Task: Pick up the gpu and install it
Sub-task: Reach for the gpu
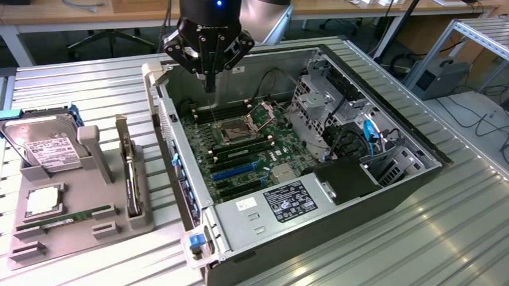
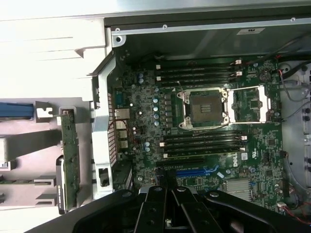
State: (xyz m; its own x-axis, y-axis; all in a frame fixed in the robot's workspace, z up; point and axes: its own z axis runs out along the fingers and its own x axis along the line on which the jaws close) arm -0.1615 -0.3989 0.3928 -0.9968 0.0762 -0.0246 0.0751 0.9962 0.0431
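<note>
1 set of jaws, shut tight, tips together, nothing held; hangs over 1 open PC case [image 1: 334, 235], above mobo [image 2: 141, 121]; 1 CPU socket [image 2: 203, 108], lid up, no chip; 1 blue slot [image 2: 194, 171] close under jaws in wrist view.
1 gpu [image 1: 130, 173] untouched; stands on edge in grey holder [image 1: 71, 238] on worktop [image 1: 397, 250], just beside case wall, exterior view's left.
Same holder: 1 hard drive [image 1: 44, 149] upright; 1 RAM stick [image 1: 68, 217] standing on its long edge.
</note>
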